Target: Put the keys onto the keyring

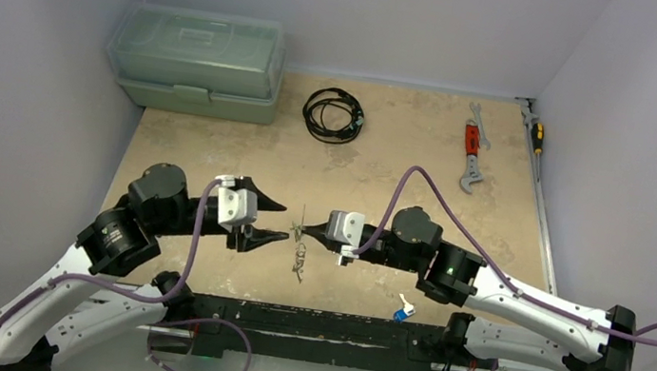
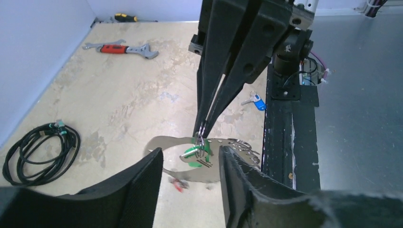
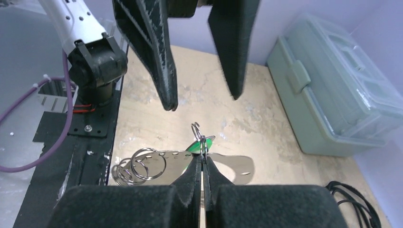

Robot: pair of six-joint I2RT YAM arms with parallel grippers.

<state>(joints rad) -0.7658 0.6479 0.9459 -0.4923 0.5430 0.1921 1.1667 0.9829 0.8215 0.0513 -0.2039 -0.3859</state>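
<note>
My right gripper (image 3: 203, 159) is pinched shut on the small ring (image 3: 196, 129) carrying the green key (image 3: 202, 144), low in the centre of the right wrist view. The silver keyring (image 3: 237, 166) hangs just beneath. The left gripper (image 3: 203, 102) sits straight above it in that frame, jaws parted, and the ring lies in line with their gap. I judge the left arm is the one to close in. A blue key (image 1: 402, 310) lies on the table at the lower right of the top view.
</note>
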